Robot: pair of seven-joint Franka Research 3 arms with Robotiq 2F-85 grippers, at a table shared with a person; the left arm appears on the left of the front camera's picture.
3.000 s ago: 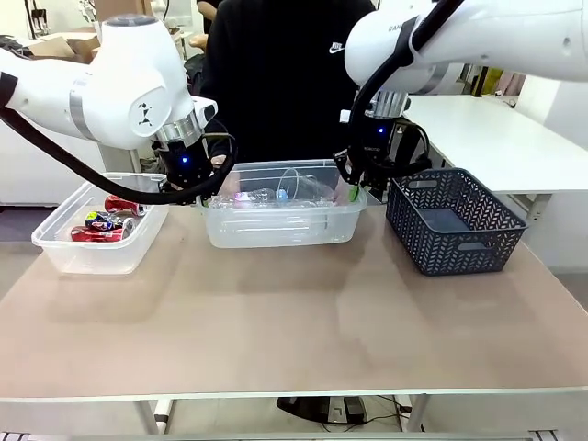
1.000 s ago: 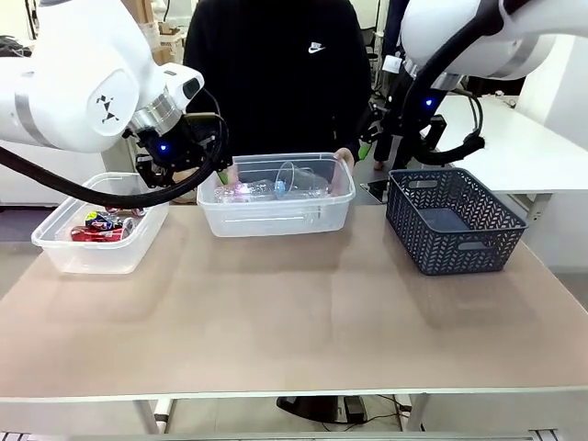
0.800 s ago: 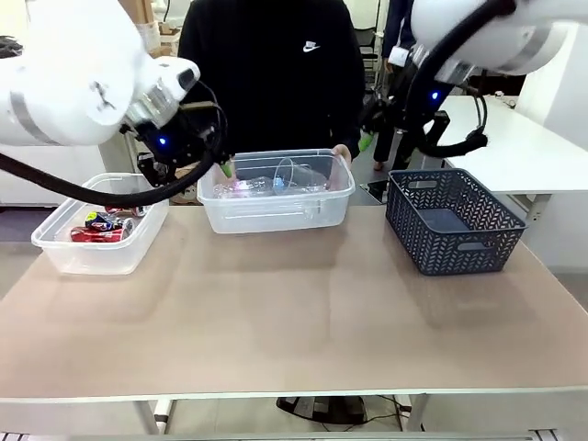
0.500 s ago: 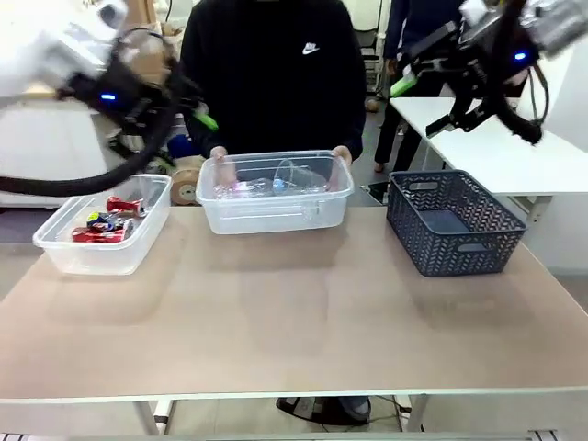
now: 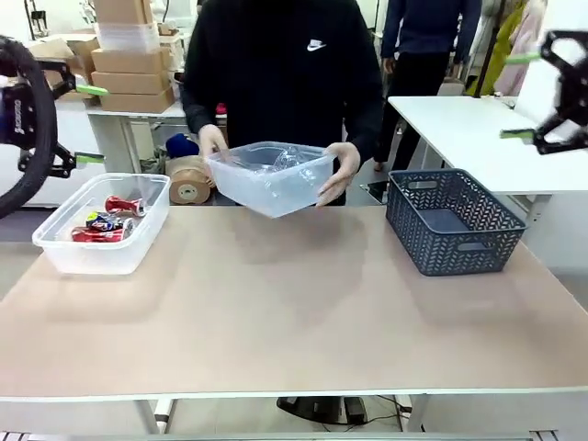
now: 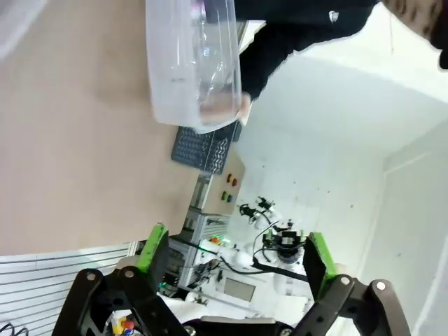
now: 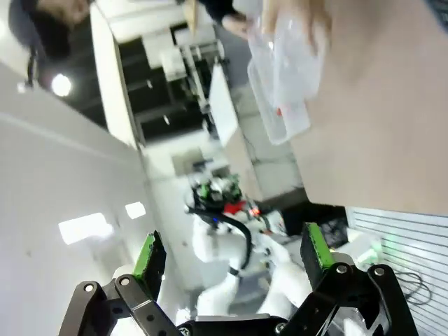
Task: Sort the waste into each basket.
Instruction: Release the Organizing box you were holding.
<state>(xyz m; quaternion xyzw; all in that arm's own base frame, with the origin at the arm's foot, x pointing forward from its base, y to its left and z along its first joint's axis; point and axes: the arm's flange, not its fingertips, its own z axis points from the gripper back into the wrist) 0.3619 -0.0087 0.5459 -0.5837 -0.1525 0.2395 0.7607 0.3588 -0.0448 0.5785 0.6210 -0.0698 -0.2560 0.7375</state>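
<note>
A person's hands [image 5: 342,170] held the clear tub of plastic bottles [image 5: 268,176] tilted above the far edge of the table [image 5: 294,303], at about twelve o'clock from the camera. The second clear tub [image 5: 96,241], holding red and dark cans [image 5: 106,219], sat on the table at about ten o'clock. The dark lattice basket [image 5: 455,220] stood at about two o'clock.

The left gripper [image 5: 83,124] hung at the picture's nine o'clock edge, clear of everything, its green-padded fingers spread wide with nothing between them. The right gripper [image 5: 528,96] hung at the two o'clock edge, likewise spread and empty. In the left wrist view the gripper's own fingers [image 6: 154,248] stood well apart, the lifted tub far off at eleven o'clock.

The bottles looked light, thin-walled and springy; a hard squeeze would probably dent them, and their smooth round sides could slip, so a hold across the middle of the body seemed best. The cans looked light but stiffer, and could likely be taken across the barrel. The tubs looked stiff enough to lift by the lipped rim.
</note>
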